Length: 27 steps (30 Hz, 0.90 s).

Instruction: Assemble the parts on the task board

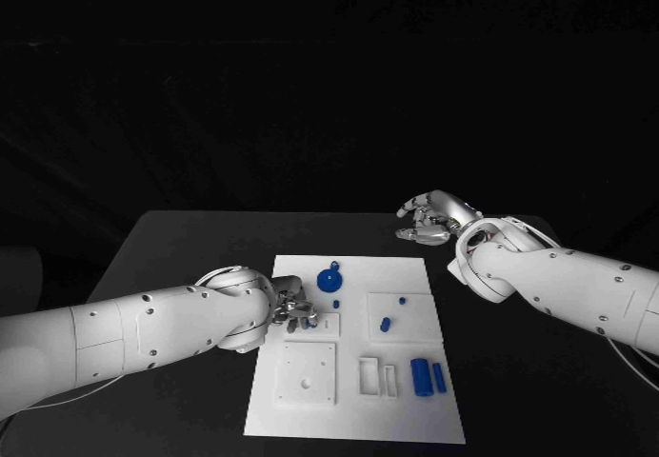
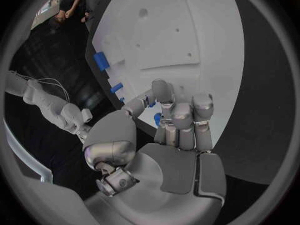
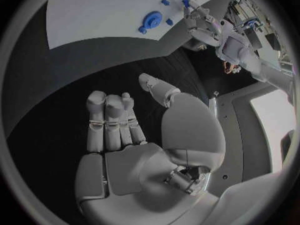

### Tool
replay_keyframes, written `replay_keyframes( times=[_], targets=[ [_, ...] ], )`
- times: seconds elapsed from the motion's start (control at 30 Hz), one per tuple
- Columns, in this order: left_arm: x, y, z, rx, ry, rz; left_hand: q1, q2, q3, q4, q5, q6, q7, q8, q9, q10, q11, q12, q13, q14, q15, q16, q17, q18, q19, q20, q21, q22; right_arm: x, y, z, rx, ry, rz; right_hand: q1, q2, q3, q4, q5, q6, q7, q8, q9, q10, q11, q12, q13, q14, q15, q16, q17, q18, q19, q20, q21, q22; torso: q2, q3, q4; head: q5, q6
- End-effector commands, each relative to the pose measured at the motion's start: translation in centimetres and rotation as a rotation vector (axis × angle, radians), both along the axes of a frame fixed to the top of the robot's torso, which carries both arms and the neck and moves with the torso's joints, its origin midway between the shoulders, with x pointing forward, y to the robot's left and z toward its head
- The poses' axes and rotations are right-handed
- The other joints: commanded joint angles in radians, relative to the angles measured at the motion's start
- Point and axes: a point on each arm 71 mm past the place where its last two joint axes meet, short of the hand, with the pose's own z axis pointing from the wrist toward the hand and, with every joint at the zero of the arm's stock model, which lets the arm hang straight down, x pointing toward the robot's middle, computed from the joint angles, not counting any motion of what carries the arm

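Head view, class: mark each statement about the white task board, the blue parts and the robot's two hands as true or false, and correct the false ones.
1. The round blue disc-shaped part lies on the white task board. True.
2. The right silver hand rests on the board. False: it is over the black table beyond the board's far right corner, holding nothing.
3. The left silver hand is at the board's left edge. True.
4. Two upright blue block-shaped parts stand near the board's far left corner. False: they are near its near right side.
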Motion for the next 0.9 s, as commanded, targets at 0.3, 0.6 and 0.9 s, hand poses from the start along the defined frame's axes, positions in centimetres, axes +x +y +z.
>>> replay_keyframes(
  times=[0.3, 0.6, 0.9],
  targets=[
    [-0.24, 0.04, -0.3, 0.018, 0.024, -0.019, 0.008, 0.013, 0.016, 0.004, 0.006, 0.078, -0.072, 0.005, 0.001, -0.02, -0.011, 0.006, 0.002, 0.04, -0.05, 0.005, -0.001, 0.067, -0.001, -0.084, 0.003, 0.001, -0.02, 0.09, -0.11, -0.003, 0.012, 0.009, 0.003, 0.011, -0.008, -0.001, 0.006, 0.001, 0.006, 0.006, 0.001, -0.006, -0.004, 0.004, -0.002, -0.004, 0.0, -0.002, -0.001, 0.074, 0.006, 0.001, -0.006, 0.016, 0.0, -0.0005, 0.0002, -0.001, 0.0],
    [-0.31, -0.42, -0.36, 0.011, 0.039, -0.029, -0.007, 0.019, 0.008, 0.01, 0.004, 0.084, -0.072, 0.003, 0.005, -0.019, -0.01, 0.013, 0.003, 0.041, -0.049, 0.007, -0.002, 0.065, -0.003, -0.082, 0.004, 0.002, -0.02, 0.23, -0.11, -0.003, 0.012, 0.011, 0.004, 0.012, -0.007, -0.002, 0.007, 0.001, 0.006, 0.006, 0.001, -0.006, -0.004, 0.005, -0.002, -0.004, 0.0, -0.002, -0.001, 0.074, 0.006, 0.0, -0.006, 0.016, 0.0, -0.0003, 0.0, 0.001, 0.0],
    [-0.3, -0.58, -0.43, 0.012, 0.05, -0.036, -0.029, 0.024, 0.002, 0.027, -0.017, 0.094, -0.072, -0.004, 0.003, -0.019, -0.009, 0.025, 0.006, 0.04, -0.048, 0.011, -0.003, 0.065, -0.005, -0.081, 0.004, 0.003, -0.02, 0.29, -0.12, -0.003, 0.014, 0.012, 0.008, 0.014, -0.005, -0.004, 0.008, 0.0, 0.005, 0.006, 0.0, -0.006, -0.004, 0.006, -0.004, -0.004, 0.0, -0.002, -0.001, 0.074, 0.006, 0.0, -0.007, 0.016, 0.0, 0.0007, -0.0007, 0.002, 0.001]
  ],
)
